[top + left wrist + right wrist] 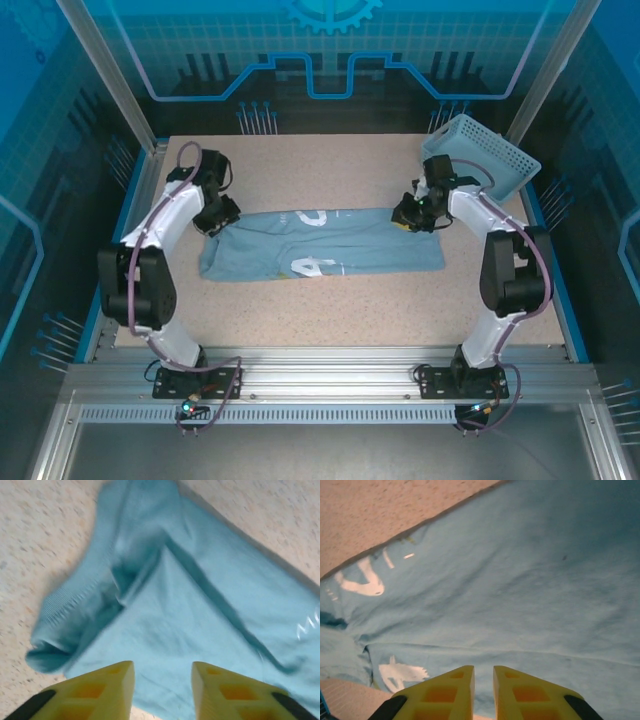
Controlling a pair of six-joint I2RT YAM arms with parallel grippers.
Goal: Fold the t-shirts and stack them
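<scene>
One pale blue-grey t-shirt (320, 245) lies on the table as a long band folded lengthwise, with white print (312, 265) showing near its middle. My left gripper (215, 220) hovers over the shirt's left end, by the sleeve. In the left wrist view its yellow fingers (105, 685) stand well apart, open, above the cloth (200, 620). My right gripper (408, 215) is over the shirt's right end. In the right wrist view the right gripper (483, 669) shows a narrow gap with nothing in it, above flat cloth (520, 580) and the print (362, 582).
A light blue lattice basket (485, 155) stands at the back right corner, just behind the right arm. The speckled beige tabletop (320, 310) is bordered by a blue rail and glass walls. Bare table lies in front of and behind the shirt.
</scene>
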